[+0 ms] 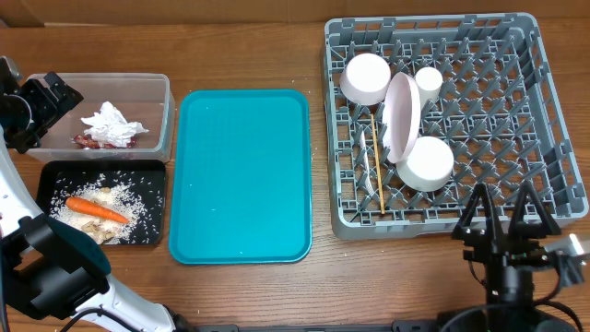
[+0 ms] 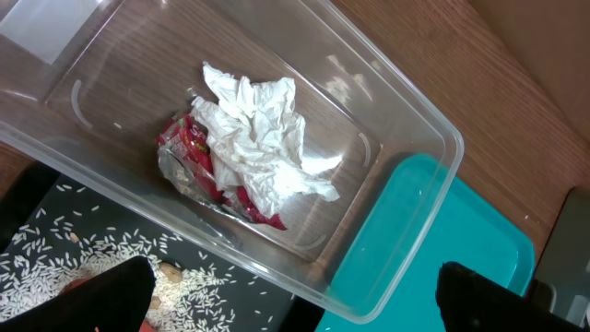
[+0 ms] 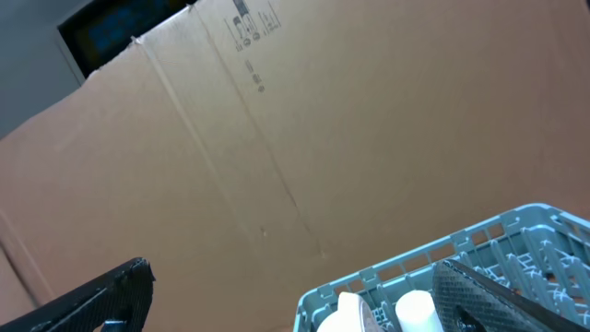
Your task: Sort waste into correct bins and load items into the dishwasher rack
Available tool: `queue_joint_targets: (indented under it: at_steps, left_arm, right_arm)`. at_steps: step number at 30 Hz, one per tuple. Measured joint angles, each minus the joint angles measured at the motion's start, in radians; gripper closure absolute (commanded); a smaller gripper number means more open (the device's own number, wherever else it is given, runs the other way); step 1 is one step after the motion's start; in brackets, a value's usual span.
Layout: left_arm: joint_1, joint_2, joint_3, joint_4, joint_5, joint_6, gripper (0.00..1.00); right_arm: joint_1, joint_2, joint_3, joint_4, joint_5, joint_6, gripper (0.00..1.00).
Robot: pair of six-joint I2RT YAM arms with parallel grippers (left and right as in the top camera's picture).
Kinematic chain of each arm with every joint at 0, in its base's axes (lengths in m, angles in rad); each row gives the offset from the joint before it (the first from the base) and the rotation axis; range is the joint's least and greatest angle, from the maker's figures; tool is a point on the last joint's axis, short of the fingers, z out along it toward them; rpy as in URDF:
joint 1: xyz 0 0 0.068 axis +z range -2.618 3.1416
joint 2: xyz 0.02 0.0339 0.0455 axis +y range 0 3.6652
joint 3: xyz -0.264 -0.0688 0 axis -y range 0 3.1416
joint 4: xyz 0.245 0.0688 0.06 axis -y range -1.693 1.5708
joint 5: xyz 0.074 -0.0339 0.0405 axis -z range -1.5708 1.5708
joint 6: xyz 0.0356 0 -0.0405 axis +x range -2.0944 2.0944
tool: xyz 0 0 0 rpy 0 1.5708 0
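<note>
The clear tub [image 1: 164, 92] at far left holds the crumpled white napkin [image 1: 112, 124] and the red wrapper [image 1: 89, 141]. The black tray [image 1: 159, 198] below it holds the carrot [image 1: 95, 210], rice [image 1: 138, 205] and beige scraps [image 1: 101, 232]. The grey rack [image 1: 553, 111] holds a white bowl [image 1: 429, 163], a white round dish [image 1: 367, 78], a cup [image 1: 428, 81], an upright plate [image 1: 403, 115], the fork [image 1: 366, 152] and the chopstick [image 1: 378, 171]. My left gripper [image 1: 51, 97] is open and empty above the tub; its view shows the napkin [image 2: 263, 138] and wrapper [image 2: 198, 161]. My right gripper [image 1: 502, 207] is open and empty at the rack's front edge.
An empty teal tray [image 1: 241, 175] lies between the bins and the rack; its corner shows in the left wrist view [image 2: 433, 231]. The right wrist view shows a brown cardboard wall [image 3: 277, 138] and a corner of the rack [image 3: 516, 240].
</note>
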State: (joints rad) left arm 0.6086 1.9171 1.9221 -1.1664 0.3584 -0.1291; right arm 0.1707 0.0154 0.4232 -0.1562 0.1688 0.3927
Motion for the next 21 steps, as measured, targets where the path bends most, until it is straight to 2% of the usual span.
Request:
queue_joint_targets:
  at_steps: [8, 21]
  left_arm:
    - [0.000, 0.000, 0.000, 0.000, 0.000, 0.000, 0.00]
    - [0.000, 0.000, 0.000, 0.000, 0.000, 0.000, 0.00]
  right_arm:
    - [0.000, -0.001, -0.130, 0.139, -0.005, 0.026, 0.00]
    - [0.000, -0.001, -0.306, 0.231, -0.005, 0.126, 0.00]
